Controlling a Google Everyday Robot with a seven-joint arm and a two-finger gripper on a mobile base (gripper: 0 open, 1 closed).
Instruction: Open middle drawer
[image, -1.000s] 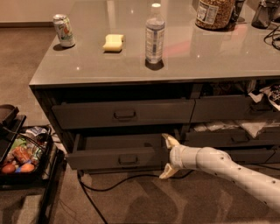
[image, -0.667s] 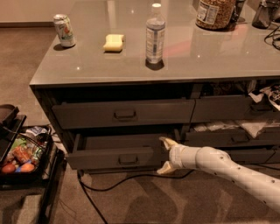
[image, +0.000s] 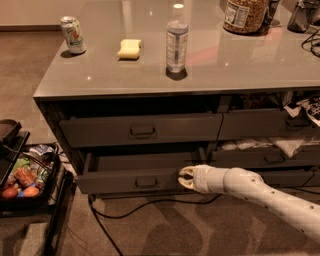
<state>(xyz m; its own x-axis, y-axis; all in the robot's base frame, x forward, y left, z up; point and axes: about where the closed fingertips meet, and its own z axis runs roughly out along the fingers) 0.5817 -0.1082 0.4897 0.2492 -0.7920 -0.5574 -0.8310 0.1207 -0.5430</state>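
1. The middle drawer sits at 7 o'clock from the picture's centre, below the taller drawer front. It stands partly out, with a strip of its plain grey inside showing behind the front
2. The gripper is at the right end of that front, at 3 o'clock from the small bar handle. The pale arm reaches in from 4 o'clock. The gripper is still apart and closing, not yet clamped on the front
3. Step in hand, as I judge it: taking hold of the drawer to draw it further out. It is open only part way
4. The hold will be off-centre, so a pull here may skew the drawer on its runners. Keep the pull straight out toward 6 o'clock, level and slow, with no drift toward 3 o'clock
5. If the drawer binds, ease off and move the hold nearer the handle
6. Mind the black cable on the floor at 6 o'clock from the drawer, and the cart at 9 o'clock
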